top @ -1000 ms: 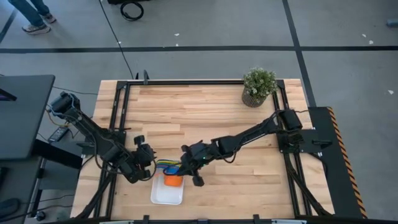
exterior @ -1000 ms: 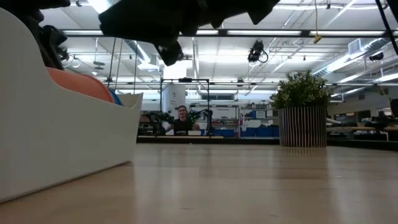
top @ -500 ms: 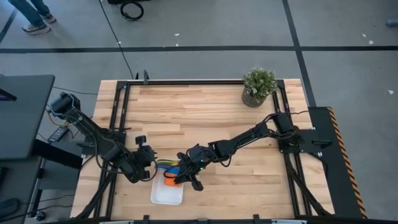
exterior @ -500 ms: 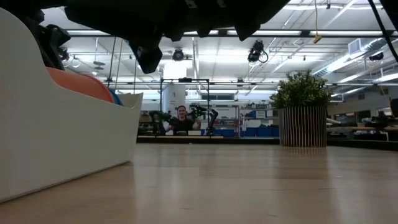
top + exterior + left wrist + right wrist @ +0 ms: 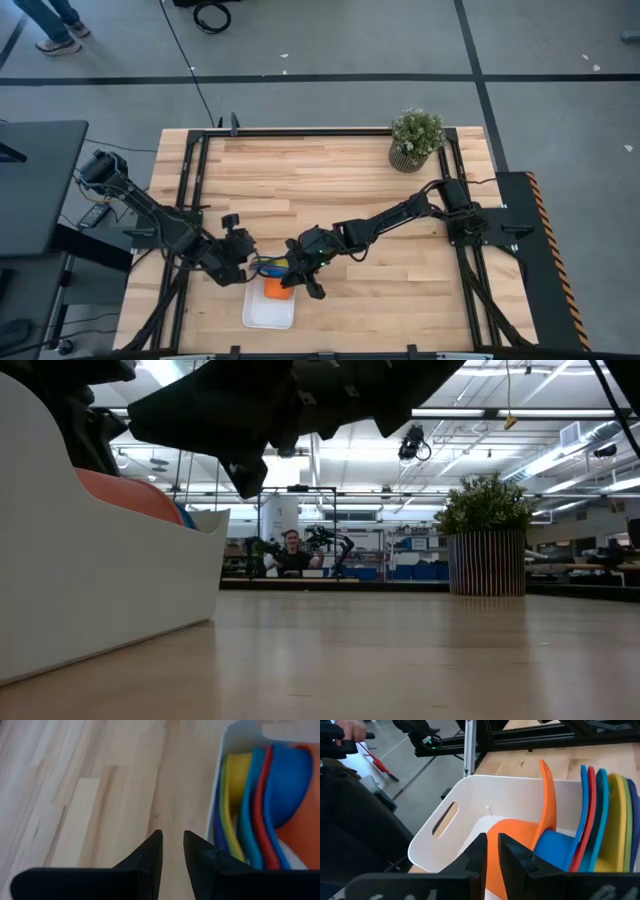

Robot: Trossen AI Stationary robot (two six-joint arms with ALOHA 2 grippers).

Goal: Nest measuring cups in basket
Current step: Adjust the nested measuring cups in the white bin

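Note:
The white basket (image 5: 268, 315) sits at the table's near edge, and its wall fills the left of the low view (image 5: 90, 580). The measuring cups lie nested at its far end, their handles side by side on edge: yellow (image 5: 232, 795), red (image 5: 260, 805), bright blue (image 5: 290, 775) and orange (image 5: 300, 835). The orange cup's bowl (image 5: 512, 832) lies outermost, with its handle (image 5: 546, 795) standing up. My left gripper (image 5: 172, 845) is partly open over bare table just left of the basket. My right gripper (image 5: 491, 842) is slightly open, slanting down over the orange bowl. My right gripper's slightly open fingertips stand right over the orange cup's bowl (image 5: 512, 832), coming slanting down from the table's right. The fingers themselves hide the spot, so I cannot tell whether they touch it.
A potted plant in a round woven pot (image 5: 415, 140) stands at the table's far right corner. Black frame rails (image 5: 195, 180) run along the table's sides. Bare wood lies between the basket and the plant. A person (image 5: 292, 555) sits far off in the room.
My right gripper has moved left and down toward the basket's far end, then eased back slightly. My left gripper has crept a little toward the basket's left wall. The cups have stayed where they were.

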